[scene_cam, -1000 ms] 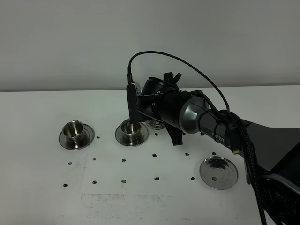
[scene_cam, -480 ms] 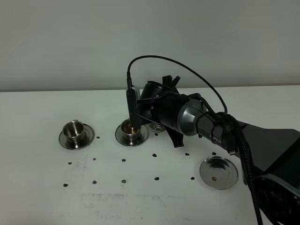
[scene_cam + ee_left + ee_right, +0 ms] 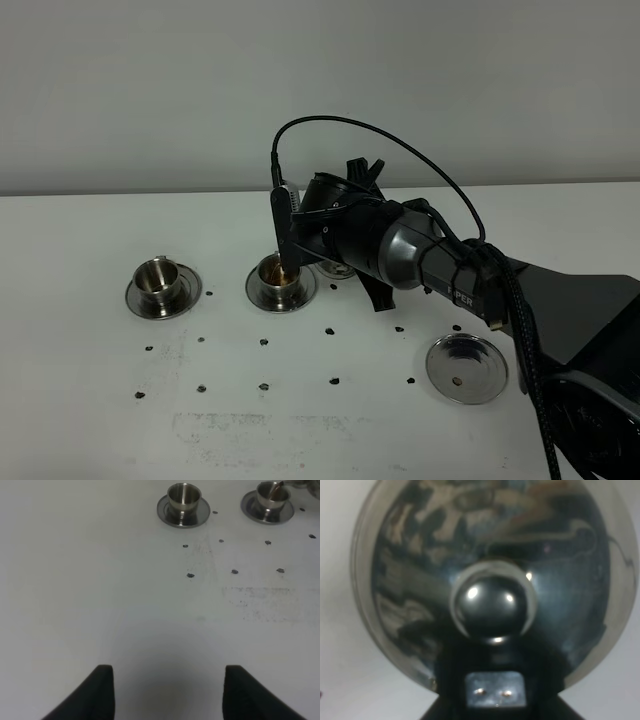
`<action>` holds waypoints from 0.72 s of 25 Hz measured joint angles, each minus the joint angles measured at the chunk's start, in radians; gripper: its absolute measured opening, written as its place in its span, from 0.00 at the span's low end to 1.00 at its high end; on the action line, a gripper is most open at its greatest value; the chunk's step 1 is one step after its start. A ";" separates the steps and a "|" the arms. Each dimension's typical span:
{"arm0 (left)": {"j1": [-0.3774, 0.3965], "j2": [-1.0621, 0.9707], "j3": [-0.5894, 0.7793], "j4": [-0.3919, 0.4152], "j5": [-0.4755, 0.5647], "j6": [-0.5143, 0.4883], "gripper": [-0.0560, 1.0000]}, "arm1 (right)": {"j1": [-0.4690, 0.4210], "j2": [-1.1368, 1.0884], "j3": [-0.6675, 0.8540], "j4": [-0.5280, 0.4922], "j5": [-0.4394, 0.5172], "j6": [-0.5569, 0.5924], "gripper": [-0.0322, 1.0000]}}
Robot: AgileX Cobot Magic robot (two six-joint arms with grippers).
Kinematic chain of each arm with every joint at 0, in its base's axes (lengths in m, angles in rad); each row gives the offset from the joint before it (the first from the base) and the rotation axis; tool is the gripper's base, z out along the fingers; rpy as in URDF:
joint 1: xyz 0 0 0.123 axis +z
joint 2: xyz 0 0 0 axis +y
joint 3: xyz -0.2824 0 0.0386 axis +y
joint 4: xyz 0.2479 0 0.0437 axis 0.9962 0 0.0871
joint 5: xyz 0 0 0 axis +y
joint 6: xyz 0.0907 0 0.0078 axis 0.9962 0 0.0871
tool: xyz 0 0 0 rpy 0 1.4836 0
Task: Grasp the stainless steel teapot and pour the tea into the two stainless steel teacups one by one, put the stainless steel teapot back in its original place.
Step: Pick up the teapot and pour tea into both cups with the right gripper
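My right pincer [image 3: 322, 218] is pressed together on the teapot [image 3: 490, 555]. It holds the pot off the table [image 3: 80, 400], just beside the middle cup [image 3: 280, 274]. From the right wrist camera I see only the domed lid and its round knob, very close, with a black part of the pincer below them. From the high camera the arm hides most of the pot, and only a sliver of steel shows under the wrist. I cannot see the jaws themselves there.

My left pincer [image 3: 167, 695] is spread, with 2 dark fingertips apart over bare table and nothing between them.

I count 1 teapot, 2 cups and 3 saucers. The left cup [image 3: 157, 275] stands on its saucer [image 3: 135, 298], and its steel inside looks plain. The middle cup stands on its own saucer [image 3: 262, 295], and brown tea shows inside it. The 3rd saucer [image 3: 467, 368] lies flat on the right of the table, well apart from the pot.

At least 12 small dark marks [image 3: 264, 341] dot the table in rough rows. A black cable [image 3: 400, 140] arches over the arm, and a flat black bar [image 3: 284, 225] hangs in front of the middle cup.
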 joint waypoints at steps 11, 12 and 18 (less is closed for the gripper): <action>0.000 0.000 0.000 0.000 0.000 0.000 0.56 | 0.000 0.000 0.000 -0.001 0.000 0.000 0.23; 0.000 0.000 0.000 0.000 0.000 0.000 0.56 | 0.000 0.000 0.000 -0.001 0.000 0.000 0.23; 0.000 0.000 0.000 0.000 0.000 0.000 0.56 | 0.000 0.000 0.000 -0.002 0.000 0.000 0.23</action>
